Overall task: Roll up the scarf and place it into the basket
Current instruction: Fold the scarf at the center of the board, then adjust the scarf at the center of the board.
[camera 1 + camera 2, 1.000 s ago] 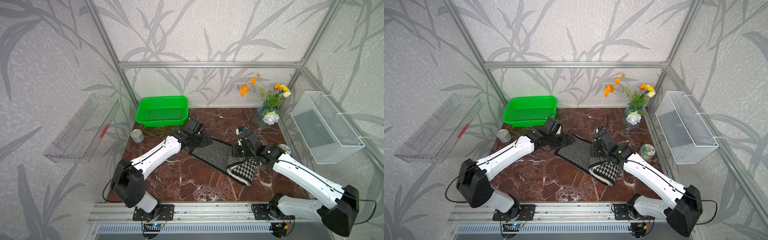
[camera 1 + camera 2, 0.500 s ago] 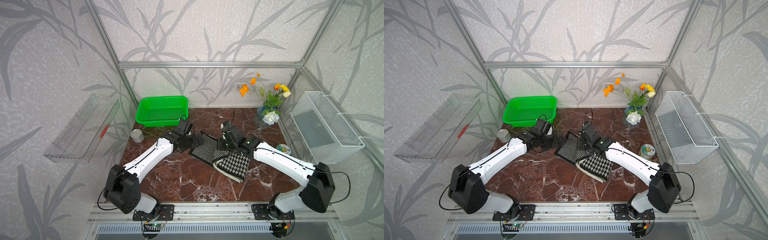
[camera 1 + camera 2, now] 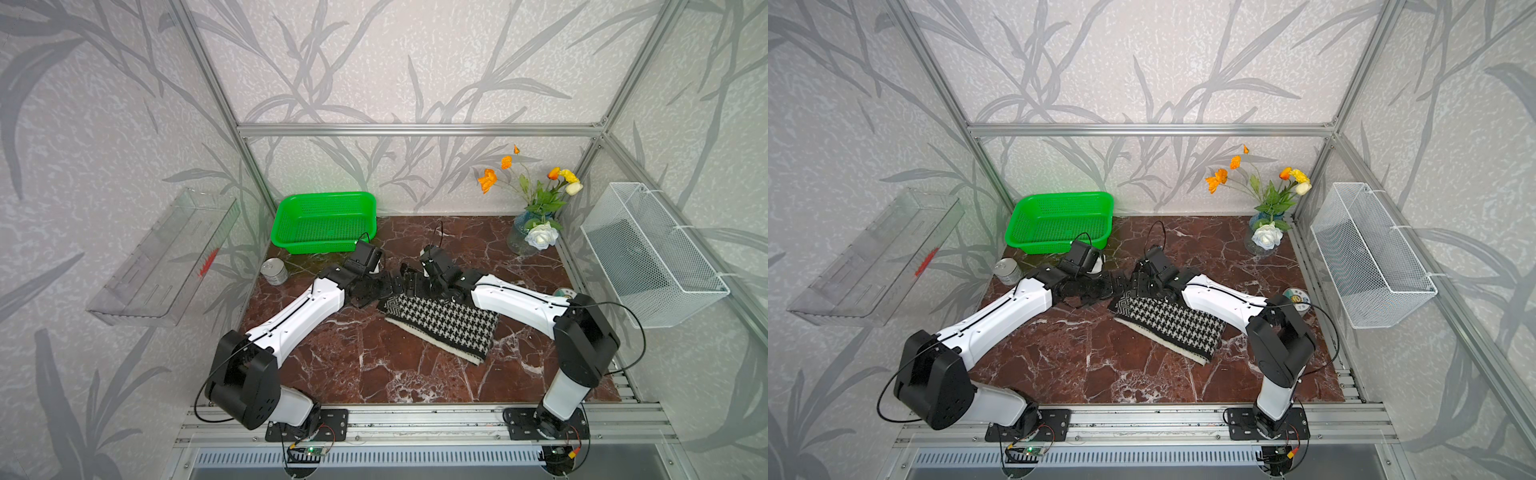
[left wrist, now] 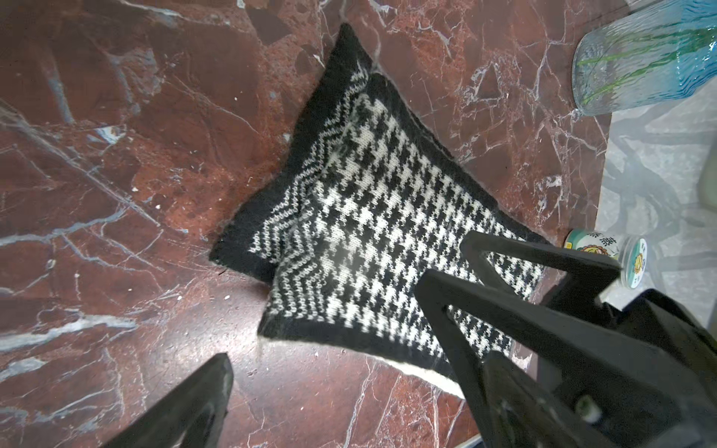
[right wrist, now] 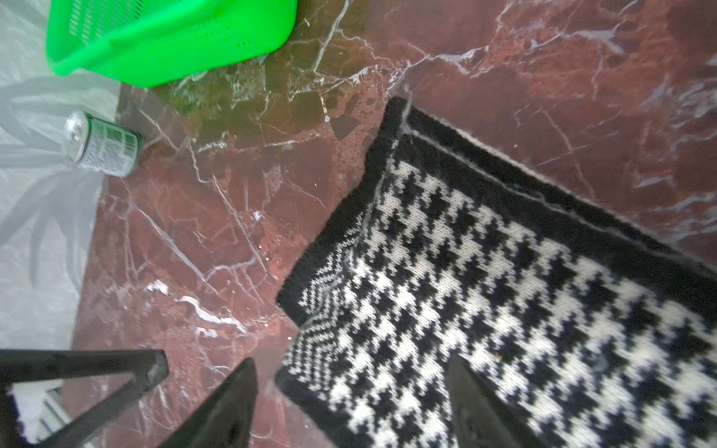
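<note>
Scarf (image 4: 372, 217) lies folded on marble tbl (image 4: 116, 155), houndstooth up, zigzag underneath.

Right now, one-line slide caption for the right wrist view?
Open right gripper over folded black-and-white houndstooth knit scarf; bright green plastic basket beyond.

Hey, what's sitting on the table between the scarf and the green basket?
Nothing. In the right wrist view, only bare marble table separates the scarf from the basket.
</note>
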{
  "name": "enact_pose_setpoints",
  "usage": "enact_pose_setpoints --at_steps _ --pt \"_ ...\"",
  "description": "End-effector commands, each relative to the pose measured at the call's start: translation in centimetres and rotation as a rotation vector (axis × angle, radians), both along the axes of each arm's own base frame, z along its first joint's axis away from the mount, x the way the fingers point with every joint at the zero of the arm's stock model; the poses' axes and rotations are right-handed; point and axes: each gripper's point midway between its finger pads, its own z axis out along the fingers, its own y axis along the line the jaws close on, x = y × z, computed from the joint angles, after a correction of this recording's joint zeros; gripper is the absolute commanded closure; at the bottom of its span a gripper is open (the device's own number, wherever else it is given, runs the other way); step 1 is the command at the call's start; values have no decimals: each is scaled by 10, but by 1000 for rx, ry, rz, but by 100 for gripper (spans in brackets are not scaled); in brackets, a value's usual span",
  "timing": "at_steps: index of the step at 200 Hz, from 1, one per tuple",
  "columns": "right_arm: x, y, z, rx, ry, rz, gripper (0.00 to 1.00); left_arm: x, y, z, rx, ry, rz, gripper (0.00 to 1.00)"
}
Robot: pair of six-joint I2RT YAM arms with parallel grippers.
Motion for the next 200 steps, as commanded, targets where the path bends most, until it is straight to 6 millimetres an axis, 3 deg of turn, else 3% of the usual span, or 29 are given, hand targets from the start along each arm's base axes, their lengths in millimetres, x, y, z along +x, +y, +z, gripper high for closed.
enact_pose_setpoints --at_steps 1,11,26,65,97,130,166,200 --pt "13 5 33 35 -90 6 15 -7 2 6 -1 -26 -19 0" --pt "14 -6 33 -5 -97 -1 13 -8 1 4 -10 -21 -19 0" --pt "12 -31 47 -71 -141 -6 0 -8 -6 -5 -40 0 -23 0" --pt "-5 -134 44 -293 -138 -113 1 -1 -21 -38 -54 62 -18 0" --pt "-27 -200 29 -338 -95 -202 1 9 -12 -55 38 75 14 0" --pt "-44 -221 10 -292 -37 -221 1 18 -9 -72 118 100 -10 2" --pt "-50 -227 -8 -297 8 -223 1 23 -18 -90 106 133 -34 9" --pt "-52 -233 -27 -296 59 -243 1 24 -20 -95 98 147 -35 33"
